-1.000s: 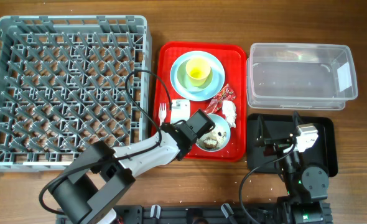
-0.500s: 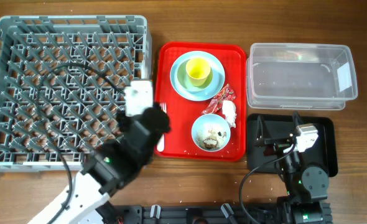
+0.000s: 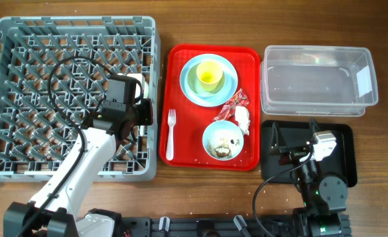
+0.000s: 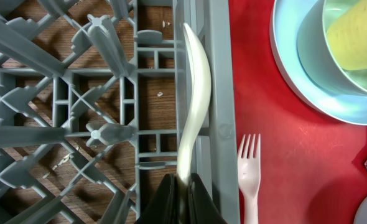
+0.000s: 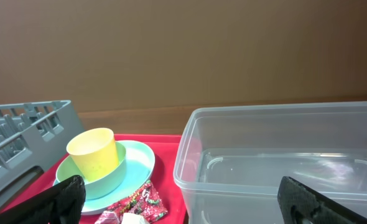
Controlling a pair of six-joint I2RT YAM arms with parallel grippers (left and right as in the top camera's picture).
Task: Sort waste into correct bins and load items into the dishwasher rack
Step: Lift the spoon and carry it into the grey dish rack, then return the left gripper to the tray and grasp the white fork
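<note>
My left gripper [image 4: 185, 186] is shut on the handle of the cream spoon [image 4: 195, 93] and holds it over the right inner edge of the grey dishwasher rack [image 3: 23, 39]; it also shows in the overhead view [image 3: 141, 108]. The cream fork [image 3: 170, 131] lies on the red tray's left side. The yellow cup [image 3: 209, 74] stands in the pale green bowl [image 3: 193, 78] on the light blue plate [image 3: 228, 89]. The small blue bowl [image 3: 223, 139] holds food scraps. The red wrapper [image 3: 237, 100] and white tissue [image 3: 242, 118] lie beside it. My right gripper [image 5: 183, 205] is open and empty.
The clear tub [image 3: 319, 79] stands at the right, and the black tray [image 3: 345, 158] sits in front of it under the right arm. The red serving tray [image 3: 181, 59] lies between the rack and the tub. The rack's right wall [image 4: 219, 74] separates spoon and fork.
My left gripper took the spoon from the red tray, rose and moved left to the rack's right edge. The fork stayed on the tray. The right arm has not moved.
</note>
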